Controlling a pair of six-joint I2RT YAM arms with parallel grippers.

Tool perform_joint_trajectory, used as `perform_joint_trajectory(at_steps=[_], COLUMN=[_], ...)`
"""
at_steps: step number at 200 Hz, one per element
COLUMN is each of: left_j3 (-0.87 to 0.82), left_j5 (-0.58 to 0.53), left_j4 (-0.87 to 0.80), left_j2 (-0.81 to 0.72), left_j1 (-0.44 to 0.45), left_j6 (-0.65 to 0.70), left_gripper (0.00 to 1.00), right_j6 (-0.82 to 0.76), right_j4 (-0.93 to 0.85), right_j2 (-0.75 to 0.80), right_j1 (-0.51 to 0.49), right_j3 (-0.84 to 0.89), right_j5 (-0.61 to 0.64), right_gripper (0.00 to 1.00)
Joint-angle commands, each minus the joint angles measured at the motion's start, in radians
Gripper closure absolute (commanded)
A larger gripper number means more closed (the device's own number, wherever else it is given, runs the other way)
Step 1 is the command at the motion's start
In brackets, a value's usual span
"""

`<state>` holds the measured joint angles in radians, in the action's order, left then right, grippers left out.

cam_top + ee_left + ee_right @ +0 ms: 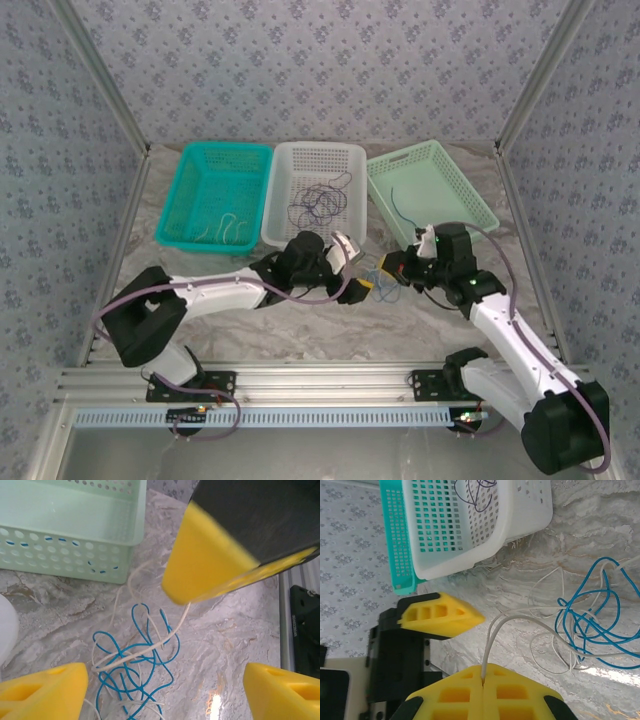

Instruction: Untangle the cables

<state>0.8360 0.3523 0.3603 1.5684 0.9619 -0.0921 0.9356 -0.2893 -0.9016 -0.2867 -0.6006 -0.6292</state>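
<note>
Our right gripper [483, 672] is clamped on the thin whitish-cream cable [487, 642]. Our left gripper [166, 672] gapes empty above the limp, light tangle of thin blue cables [120, 680], mid marble-patterned table [225, 630]. We'd take an outer loop.

Enclosure walls [300, 60]: grey-blue floral-print covering on the far, left and right sides. Aluminium posts [103, 80] run along the corners. Desk [330, 335]: marbled grey-white top with a glossy glare patch. Aluminium rail [330, 385] along the near edge.

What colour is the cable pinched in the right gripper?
Whitish-cream cable, pinched by right gripper; clearest in the right wrist view.
</note>
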Motion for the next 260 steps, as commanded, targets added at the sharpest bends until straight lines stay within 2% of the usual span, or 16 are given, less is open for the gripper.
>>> perform_joint_trajectory(at_steps=[1,55,63,95,125,137,150,160,170,182,202,224,260], left_j3=[0.058,0.095,0.102,0.124,0.128,0.137,0.145,0.147,0.146,0.150,0.183,0.221,0.234], left_j5=[0.017,-0.042,-0.040,-0.027,-0.026,-0.024,-0.022,-0.020,-0.026,-0.035,-0.021,-0.002,0.005], left_j4=[-0.012,0.008,0.004,-0.014,-0.022,-0.042,-0.063,-0.075,-0.082,-0.094,-0.156,-0.203,-0.200], left_j2=[0.017,0.045,0.054,0.085,0.078,0.068,0.053,0.035,0.018,-0.001,-0.009,-0.004,-0.016], left_j1=[0.003,0.024,0.027,0.033,0.034,0.033,0.034,0.034,0.034,0.034,0.034,0.033,0.034], left_j6=[0.033,0.060,0.068,0.076,0.080,0.085,0.086,0.084,0.076,0.060,0.031,-0.007,-0.049], left_gripper=[0.18,0.17,0.20,0.46,0.81,0.92,1.00,1.00,1.00,1.00,1.00,1.00,1.00], right_j6=[0.028,0.036,0.040,0.052,0.055,0.051,0.038,0.001,-0.066,-0.142,-0.218,-0.224,-0.212], right_j4=[0.003,-0.014,-0.008,-0.002,-0.009,-0.017,-0.039,-0.077,-0.152,-0.229,-0.267,-0.205,-0.099], right_j2=[0.024,0.041,0.042,0.055,0.065,0.067,0.077,0.087,0.100,0.123,0.188,0.242,0.245], right_j1=[0.009,0.009,0.009,0.015,0.023,0.029,0.033,0.033,0.029,0.019,-0.019,-0.041,-0.092], right_j3=[0.005,0.014,0.017,0.014,0.026,0.031,0.032,0.024,0.003,-0.026,-0.029,0.020,0.103], right_j5=[-0.040,-0.048,-0.050,-0.058,-0.061,-0.055,-0.027,0.015,0.085,0.181,0.298,0.306,0.358], right_gripper=[1.00,1.00,1.00,1.00,1.00,1.00,0.84,0.74,0.56,0.43,0.33,0.29,0.21])
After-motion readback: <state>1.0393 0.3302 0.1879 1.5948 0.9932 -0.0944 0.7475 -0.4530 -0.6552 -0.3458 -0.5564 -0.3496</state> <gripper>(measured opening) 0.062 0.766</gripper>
